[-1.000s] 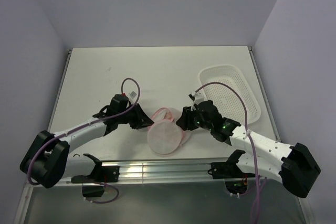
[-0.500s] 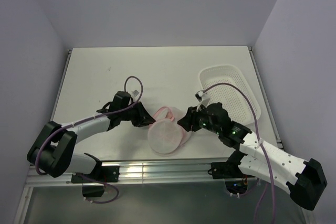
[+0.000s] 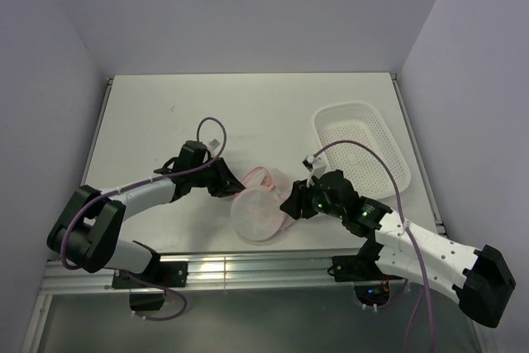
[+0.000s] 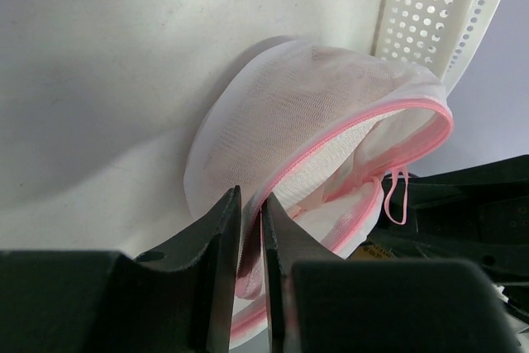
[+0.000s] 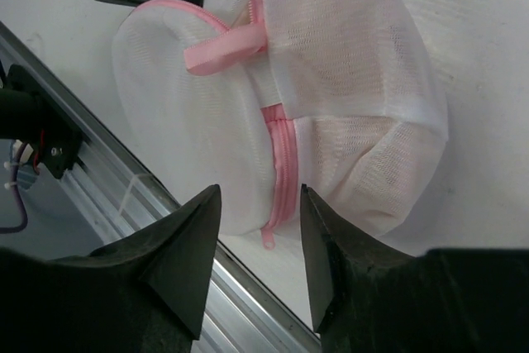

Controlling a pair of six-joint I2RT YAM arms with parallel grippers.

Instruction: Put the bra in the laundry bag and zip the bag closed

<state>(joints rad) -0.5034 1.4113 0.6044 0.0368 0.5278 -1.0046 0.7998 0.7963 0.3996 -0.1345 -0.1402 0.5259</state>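
The laundry bag [image 3: 258, 214] is a round white mesh pouch with a pink zipper rim, lying near the table's front edge between both arms. My left gripper [image 3: 230, 190] is shut on the bag's pink zipper rim [image 4: 252, 241], with the mesh dome [image 4: 306, 121] just beyond it. My right gripper [image 3: 291, 207] is open on the bag's right side, its jaws either side of the pink zipper and its pull tab [image 5: 269, 241]. The bra is not plainly visible; only a faint peach tint [image 5: 364, 155] shows through the mesh.
A white perforated plastic basket [image 3: 364, 150] stands at the right, also in the left wrist view [image 4: 430, 14]. A metal rail [image 3: 248, 266] runs along the table's front edge, close under the bag [image 5: 124, 204]. A pink loop [image 5: 227, 49] lies on the bag.
My right gripper has shifted toward the table's front edge beside the bag. My left gripper has edged slightly away with the rim in it, and the bag has moved a little.
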